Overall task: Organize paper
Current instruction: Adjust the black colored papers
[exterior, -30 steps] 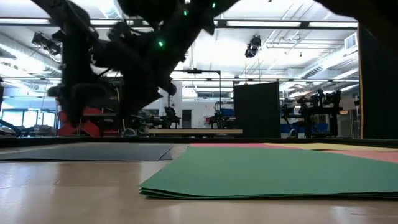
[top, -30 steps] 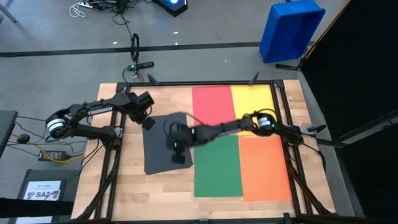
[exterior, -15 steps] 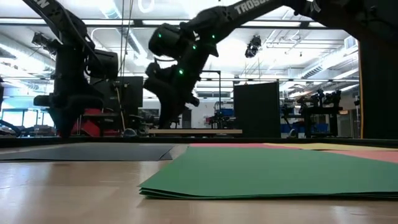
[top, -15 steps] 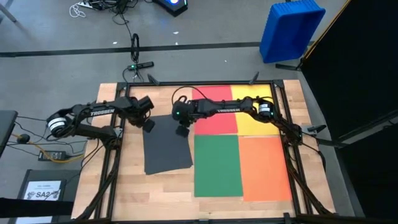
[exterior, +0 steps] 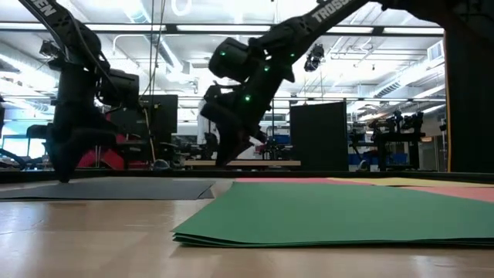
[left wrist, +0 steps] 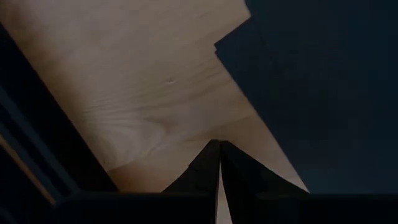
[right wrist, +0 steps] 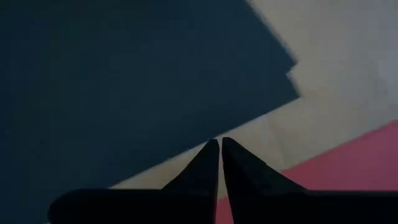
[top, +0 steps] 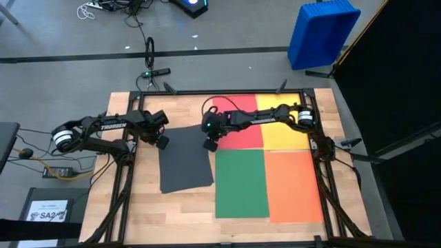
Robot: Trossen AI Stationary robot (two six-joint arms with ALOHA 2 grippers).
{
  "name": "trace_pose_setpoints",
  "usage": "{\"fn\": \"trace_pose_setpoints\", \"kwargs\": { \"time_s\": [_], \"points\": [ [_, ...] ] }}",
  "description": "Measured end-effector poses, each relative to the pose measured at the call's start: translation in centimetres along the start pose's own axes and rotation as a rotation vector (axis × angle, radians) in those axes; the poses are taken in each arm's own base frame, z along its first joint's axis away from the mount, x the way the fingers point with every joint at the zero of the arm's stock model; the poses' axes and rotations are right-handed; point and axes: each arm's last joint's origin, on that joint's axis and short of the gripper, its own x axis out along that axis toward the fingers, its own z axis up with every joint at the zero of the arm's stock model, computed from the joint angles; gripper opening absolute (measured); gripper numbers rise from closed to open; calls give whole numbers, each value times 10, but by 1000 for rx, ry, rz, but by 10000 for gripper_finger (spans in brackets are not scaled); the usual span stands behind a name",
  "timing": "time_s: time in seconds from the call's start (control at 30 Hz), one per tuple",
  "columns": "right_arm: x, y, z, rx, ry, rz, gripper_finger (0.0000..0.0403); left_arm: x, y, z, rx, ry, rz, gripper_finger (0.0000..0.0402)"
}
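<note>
A dark grey paper stack [top: 185, 164] lies flat on the table's left half, its corners slightly offset [left wrist: 219, 48]. To its right lie red [top: 238, 118], yellow [top: 279, 117], green [top: 241, 182] and orange [top: 293, 186] sheets in a two-by-two block. My left gripper [top: 162, 142] is shut, low at the dark stack's far-left corner, tips over bare wood [left wrist: 219, 144]. My right gripper [top: 210, 145] is shut, hovering above the dark stack's far-right corner [right wrist: 220, 142], beside the red sheet [right wrist: 360, 155]. My left gripper points down with shut fingers right beside the dark stack's far-left edge [left wrist: 261, 118]. In the low view its tips [exterior: 59, 176] reach down to table level. I cannot tell whether they touch the wood or the paper.
A black frame rail [top: 131, 172] runs along the table's sides. Bare wood [top: 145, 207] lies left of and in front of the dark stack. A blue bin [top: 327, 31] and a white "SA2" sheet [top: 48, 210] sit off the table.
My right gripper has swung from over the dark stack's middle toward the far edge and then right, ending above its far-right corner. My left gripper has come down and slightly toward the near edge at the stack's far-left corner. The sheets have stayed in place.
</note>
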Motion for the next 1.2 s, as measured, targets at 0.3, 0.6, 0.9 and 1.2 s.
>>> {"fn": "trace_pose_setpoints", "kwargs": {
  "time_s": [0.3, 0.6, 0.9, 1.2],
  "points": [
    [17, -16, -9, 26, 31, -13, 0, 1, -1, 0, -29, 2, -16, 0],
    [22, -16, -8, 30, 8, 4, 0, 6, -3, 4, -29, 34, -11, 0],
    [22, -24, -2, 44, -34, 32, 0, 2, -9, 13, -15, 47, -4, 0],
    [22, -25, -1, 46, -38, 50, 0, 5, -11, 17, -10, 60, -3, 0]
  ]
}}
